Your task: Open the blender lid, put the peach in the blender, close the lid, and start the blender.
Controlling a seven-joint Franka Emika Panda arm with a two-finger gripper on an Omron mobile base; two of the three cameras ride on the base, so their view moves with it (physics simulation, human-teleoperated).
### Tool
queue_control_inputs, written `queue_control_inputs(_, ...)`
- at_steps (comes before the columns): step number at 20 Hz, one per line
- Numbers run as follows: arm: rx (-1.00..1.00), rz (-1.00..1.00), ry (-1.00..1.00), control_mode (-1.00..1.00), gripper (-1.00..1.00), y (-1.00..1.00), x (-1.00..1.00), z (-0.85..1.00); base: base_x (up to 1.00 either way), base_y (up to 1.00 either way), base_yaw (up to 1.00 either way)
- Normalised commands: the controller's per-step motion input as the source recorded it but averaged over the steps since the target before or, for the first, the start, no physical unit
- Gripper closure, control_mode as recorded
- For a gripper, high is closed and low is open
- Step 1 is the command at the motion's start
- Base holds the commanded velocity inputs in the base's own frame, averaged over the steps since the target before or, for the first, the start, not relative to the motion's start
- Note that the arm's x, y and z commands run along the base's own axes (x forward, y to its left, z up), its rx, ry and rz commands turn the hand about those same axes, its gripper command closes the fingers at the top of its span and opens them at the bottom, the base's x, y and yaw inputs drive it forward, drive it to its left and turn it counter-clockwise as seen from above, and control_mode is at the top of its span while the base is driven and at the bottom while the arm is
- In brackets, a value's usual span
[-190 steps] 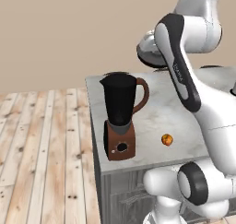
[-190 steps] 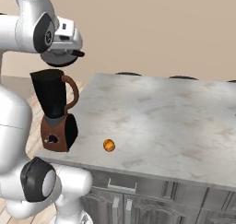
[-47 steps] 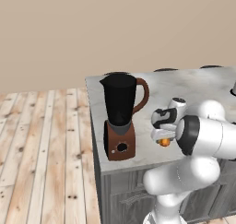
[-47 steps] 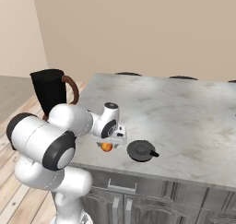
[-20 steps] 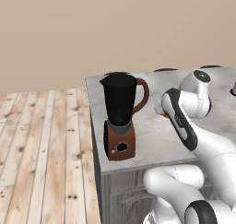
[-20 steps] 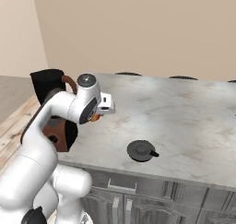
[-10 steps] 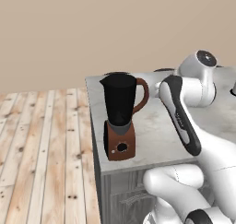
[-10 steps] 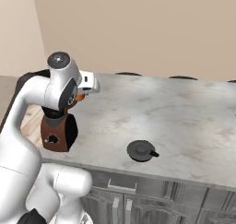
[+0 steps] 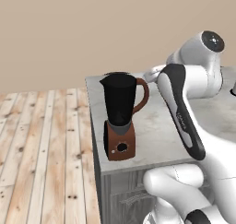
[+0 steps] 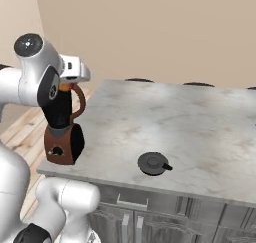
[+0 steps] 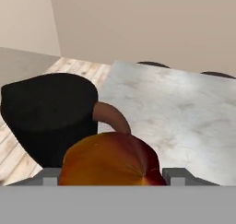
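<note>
Orange peach (image 11: 110,161) sits clamped in the gripper (image 11: 110,174), just beside the blender's (image 9: 120,118) handle; its lower part is cut off in the hand view. Fingertips show on either side of it. Lid (image 10: 153,163) lies on the counter (image 10: 200,122), well apart.

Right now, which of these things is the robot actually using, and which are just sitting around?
In use: blender; peach, held in the gripper near the jar; lid, off and lying on the counter.

Just there: counter; wooden floor.
</note>
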Motion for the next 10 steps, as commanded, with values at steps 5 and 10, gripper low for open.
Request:
queue_control_inputs(5, 0.00, 0.00, 0.00, -1.00, 1.00, 0.69, -0.03, 0.17, 0.00, 0.00, 0.00)
queue_control_inputs(10, 0.00, 0.00, 0.06, -1.00, 1.00, 0.87, 0.23, 0.00, 0.00, 0.00, 0.00)
